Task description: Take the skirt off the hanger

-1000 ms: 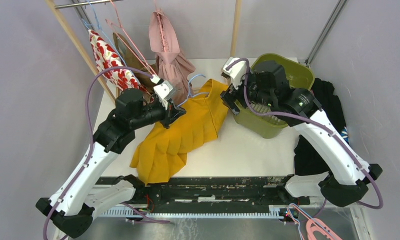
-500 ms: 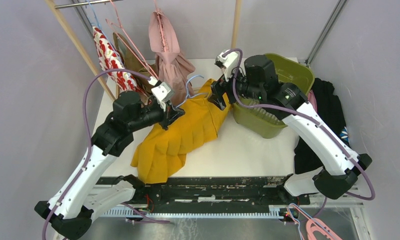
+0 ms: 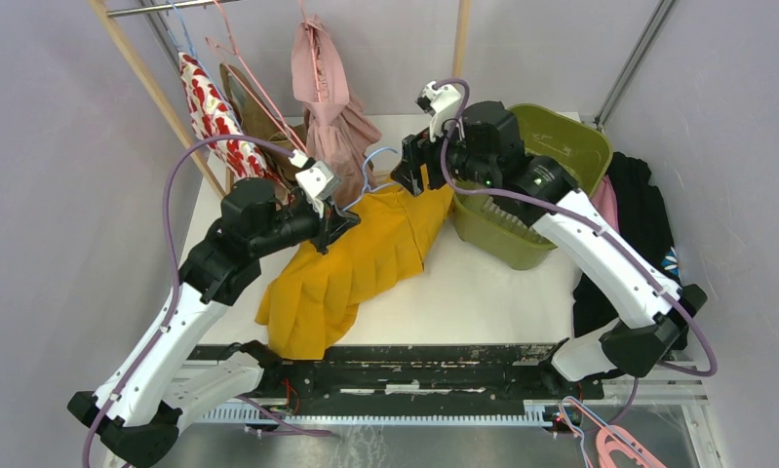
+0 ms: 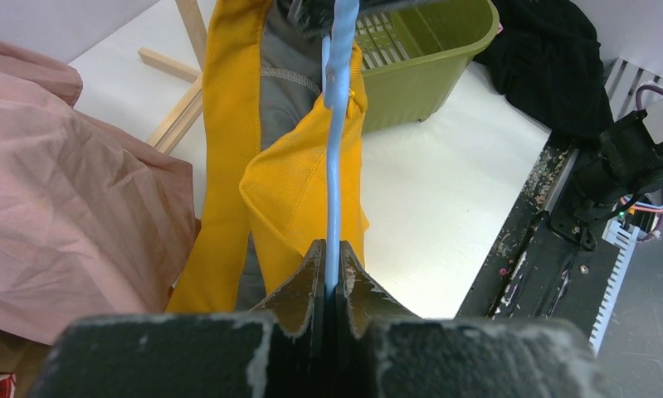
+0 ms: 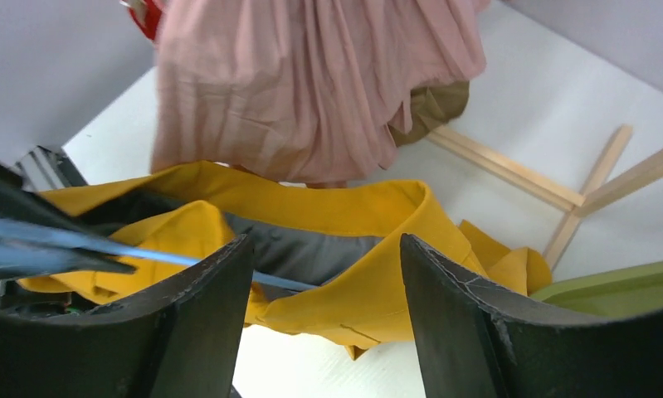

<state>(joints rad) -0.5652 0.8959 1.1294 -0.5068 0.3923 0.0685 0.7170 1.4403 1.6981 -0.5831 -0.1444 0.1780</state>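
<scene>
Right claw (image 3: 411, 178) swung left off the green basket (image 3: 507, 244), now spread wide.
Left claw (image 4: 332, 274) clamps the blue hanger (image 4: 334, 174); yellow skirt (image 3: 351, 268) hangs from it, waistband up between the claws, hem pointing away.

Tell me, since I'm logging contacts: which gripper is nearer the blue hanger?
Left. The left gripper is shut on the hanger; the right gripper hangs open over it.

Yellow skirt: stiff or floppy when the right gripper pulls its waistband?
Likely floppy: the yellow skirt hangs in soft, crumpled folds, so it should drag and drape, not lift whole. The waistband looks thicker, lined in grey: probably the firmest grip. It may snag on the blue hanger threaded through it.
</scene>
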